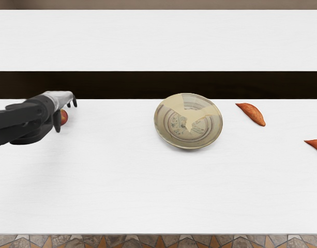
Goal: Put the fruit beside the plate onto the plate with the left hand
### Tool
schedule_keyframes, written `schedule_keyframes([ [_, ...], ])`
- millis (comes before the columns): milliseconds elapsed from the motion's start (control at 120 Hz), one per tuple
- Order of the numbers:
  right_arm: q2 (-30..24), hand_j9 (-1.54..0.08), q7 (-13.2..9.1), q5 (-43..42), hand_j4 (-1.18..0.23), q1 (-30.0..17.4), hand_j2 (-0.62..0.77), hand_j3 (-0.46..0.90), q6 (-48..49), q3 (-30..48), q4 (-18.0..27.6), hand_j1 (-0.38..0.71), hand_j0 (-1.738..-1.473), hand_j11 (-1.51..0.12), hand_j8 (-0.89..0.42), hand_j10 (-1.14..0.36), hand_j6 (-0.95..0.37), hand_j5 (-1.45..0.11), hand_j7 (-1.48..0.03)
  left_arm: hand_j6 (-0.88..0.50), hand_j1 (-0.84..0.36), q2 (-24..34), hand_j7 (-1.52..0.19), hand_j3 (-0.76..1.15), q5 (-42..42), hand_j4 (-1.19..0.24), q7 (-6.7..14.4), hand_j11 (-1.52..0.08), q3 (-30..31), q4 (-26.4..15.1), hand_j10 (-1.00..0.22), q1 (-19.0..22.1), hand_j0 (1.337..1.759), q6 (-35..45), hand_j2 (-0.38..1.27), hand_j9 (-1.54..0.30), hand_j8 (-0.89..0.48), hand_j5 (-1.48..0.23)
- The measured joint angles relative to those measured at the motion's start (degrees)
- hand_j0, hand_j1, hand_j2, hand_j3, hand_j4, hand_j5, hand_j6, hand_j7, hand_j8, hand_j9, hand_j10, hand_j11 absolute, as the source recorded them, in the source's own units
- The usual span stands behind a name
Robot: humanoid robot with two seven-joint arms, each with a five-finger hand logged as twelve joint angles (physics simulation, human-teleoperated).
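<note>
The robot's left hand (63, 103) reaches in from the left edge of the head view on a dark arm and sits at the far left of the white tabletop (148, 186). It hangs directly over a small red fruit (64, 117). The hand and wrist cover most of the fruit, leaving only a sliver of its red skin showing, so it cannot be told whether the hand is closed around it or merely beside it. It is also unclear whether the fruit rests on the tabletop or is raised off it.

Well apart from the fruit, near the middle of the tabletop, stands a round beige plate (171, 135) with a swirled brownish pattern and nothing on it. To the plate's right lies an orange-brown tapered piece (251, 113), near the rim but not touching it. A second orange-brown piece (315, 145) lies further right, cut off by the picture's edge. The right arm does not show.
</note>
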Motion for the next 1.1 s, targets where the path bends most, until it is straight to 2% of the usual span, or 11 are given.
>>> schedule_keyframes([
  [183,0.00,0.00,0.00,0.00,0.00,0.00,0.00,0.00,0.01,0.01,0.00,-0.35,-1.658,0.00,0.00,0.00,0.00,0.00,0.00,-0.38,-0.10,3.51,-0.49,0.00,0.40,-0.38,0.00,-0.49,0.05,-2.12,-0.38,0.28,1.658,1.79,0.08,-0.49,-0.38,-0.49],
  [433,0.00,0.00,0.00,0.00,0.00,0.00,0.00,0.00,0.01,0.02,0.00,-0.35,-1.658,0.00,0.00,0.00,0.00,0.00,0.00,-0.41,-0.14,3.95,-0.53,0.00,0.67,-0.41,0.00,-0.53,0.06,-4.70,-0.41,1.11,1.658,2.80,0.09,-0.53,-0.41,-0.53],
  [725,0.00,0.00,0.00,0.00,0.00,0.01,0.00,0.00,0.00,0.02,0.00,-0.35,-1.658,0.00,0.00,0.00,0.00,0.00,0.00,-0.50,-0.26,6.37,-0.66,0.00,0.74,-0.51,0.00,-0.66,0.06,-8.27,-0.51,1.41,1.658,3.40,0.11,-0.66,-0.51,-0.66],
  [825,0.00,0.00,0.00,0.00,0.00,0.04,0.00,0.00,-0.01,0.04,0.00,-0.35,-1.658,0.00,0.00,0.00,0.00,0.00,0.00,-0.50,-0.28,6.45,-0.72,0.00,1.50,-0.59,0.02,-0.73,0.01,-8.47,-0.56,2.11,1.655,3.60,0.07,-0.73,-0.49,-0.68],
  [900,0.00,0.00,0.00,0.00,0.00,0.04,0.00,0.00,-0.01,0.04,0.00,-0.35,-1.658,0.00,0.00,0.00,0.00,0.00,0.00,-0.46,-0.31,6.54,-0.74,0.00,1.54,-0.66,-0.02,-0.83,0.01,-8.51,-0.62,2.38,1.651,3.52,0.08,-0.83,-0.43,-0.77],
  [1008,0.00,0.00,0.00,0.00,0.00,0.07,0.00,0.00,-0.03,0.05,0.00,-0.35,-1.658,0.00,0.00,0.00,0.00,0.00,0.00,-0.47,-0.32,6.55,-0.72,0.00,1.52,-0.59,0.02,-0.94,0.01,-8.57,-0.68,2.28,1.647,3.35,0.11,-0.94,-0.39,-0.88],
  [1100,0.00,0.00,0.00,0.02,0.00,0.07,0.00,0.00,-0.05,0.06,-0.02,-0.35,-1.658,0.00,0.00,0.00,0.00,0.00,0.00,-0.45,-0.33,6.26,-0.85,0.00,1.36,-0.62,0.02,-0.99,-0.07,-8.60,-0.72,1.51,1.647,3.25,0.23,-0.99,-0.43,-0.95],
])
